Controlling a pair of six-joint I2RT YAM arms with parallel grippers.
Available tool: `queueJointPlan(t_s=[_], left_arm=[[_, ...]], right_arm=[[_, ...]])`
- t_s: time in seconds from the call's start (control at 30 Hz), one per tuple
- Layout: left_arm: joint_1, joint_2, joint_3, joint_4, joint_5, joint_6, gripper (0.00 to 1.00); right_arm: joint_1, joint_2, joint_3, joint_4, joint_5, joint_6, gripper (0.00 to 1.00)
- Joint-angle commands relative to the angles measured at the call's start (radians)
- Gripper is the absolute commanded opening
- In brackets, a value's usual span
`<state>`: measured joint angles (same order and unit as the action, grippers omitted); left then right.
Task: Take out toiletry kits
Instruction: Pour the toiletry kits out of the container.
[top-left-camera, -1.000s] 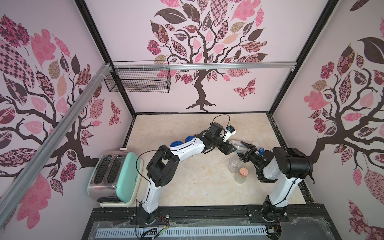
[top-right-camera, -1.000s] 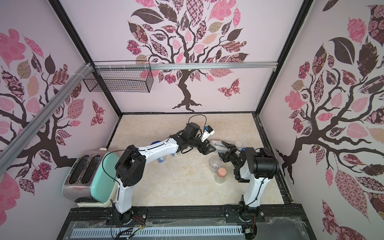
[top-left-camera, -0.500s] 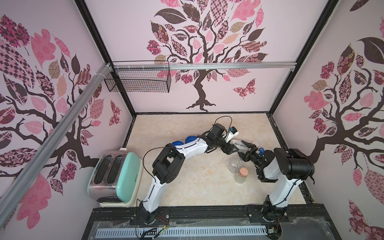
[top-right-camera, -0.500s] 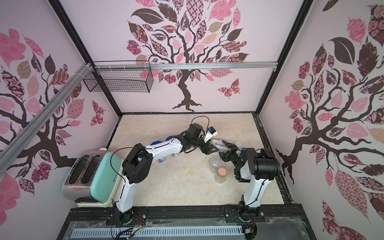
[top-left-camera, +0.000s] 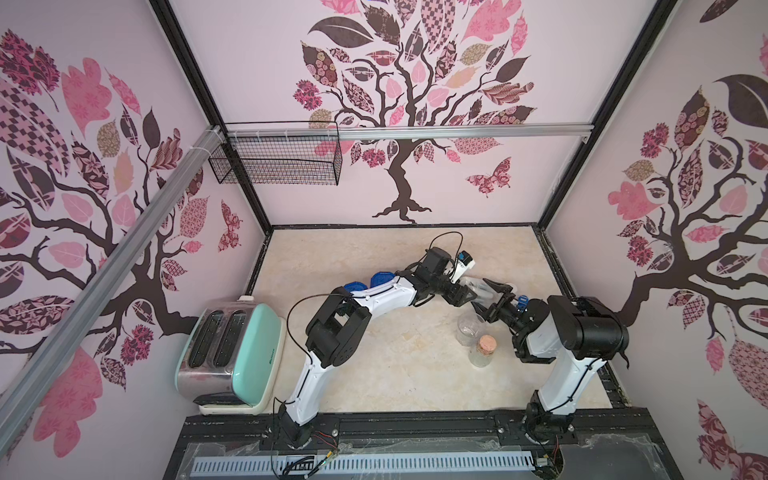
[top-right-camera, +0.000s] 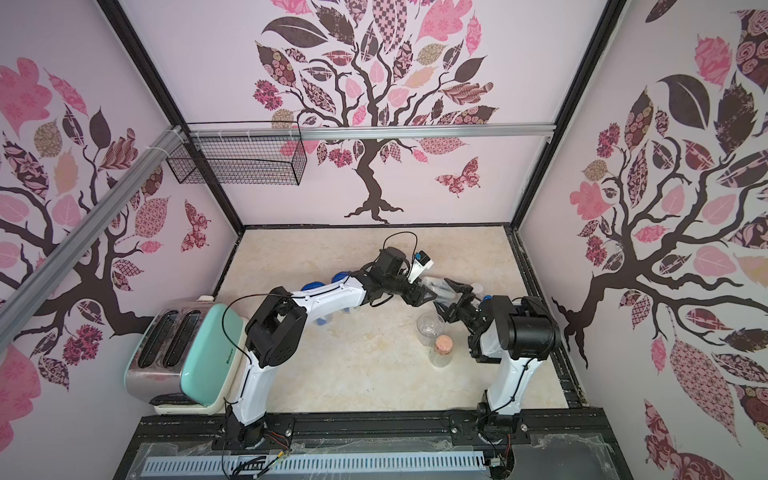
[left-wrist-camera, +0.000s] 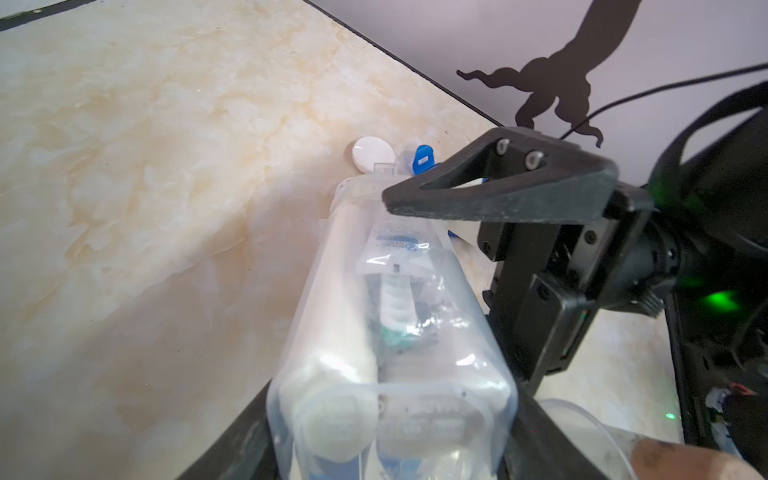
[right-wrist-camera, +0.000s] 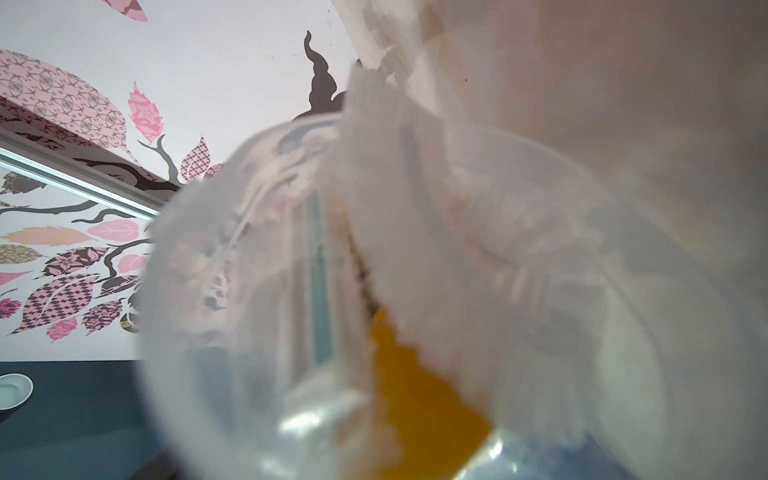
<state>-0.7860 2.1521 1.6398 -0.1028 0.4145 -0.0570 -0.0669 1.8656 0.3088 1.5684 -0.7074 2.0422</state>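
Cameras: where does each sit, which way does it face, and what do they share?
Top views: high above the front edge, looking down at the beige marble table; left arm and right arm show whole.
Left wrist: looks along the left gripper and the clear plastic container it holds; one black finger of the right gripper shows.
Right wrist: right against that container, blurred; no robot part shows.
Shared: every view shows the container.

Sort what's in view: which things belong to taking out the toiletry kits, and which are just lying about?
Job: toiletry kit inside the clear jar gripped by the left tool; open right tool at the jar's mouth; round white tub on the table.

Lying about: lidless clear jar; cork-stoppered bottle; blue-lidded jars; toaster; wire basket.
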Motion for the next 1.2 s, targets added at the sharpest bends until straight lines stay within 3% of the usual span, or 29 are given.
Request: queueJointPlan(t_s=[0.0, 0.1, 0.43, 0.97, 1.17], left_arm=[[0.012, -0.029, 0.011, 0.020, -0.029, -0.022, 0.07], [0.015, -0.012, 0.039, -0.013, -0.028, -0.026, 0.00], [0.017, 0.002, 0.076, -0.054, -0.035, -0.036, 0.00], [0.017, 0.006, 0.092, -0.084, -0.052, -0.046, 0.00], [0.017, 0.012, 0.101, -0.090, -0.072, -0.055, 0.00]], right_arm=[[0.000, -0.019, 0.015, -0.029, -0.030, -0.030, 0.93], [0.001, -0.032, 0.011, -0.072, -0.036, -0.060, 0.94], [0.000, -0.121, 0.019, -0.291, -0.050, -0.216, 0.97], [0.000, -0.133, 0.017, -0.311, -0.068, -0.230, 0.97], [-0.002, -0.222, 0.031, -0.532, -0.044, -0.353, 0.99]])
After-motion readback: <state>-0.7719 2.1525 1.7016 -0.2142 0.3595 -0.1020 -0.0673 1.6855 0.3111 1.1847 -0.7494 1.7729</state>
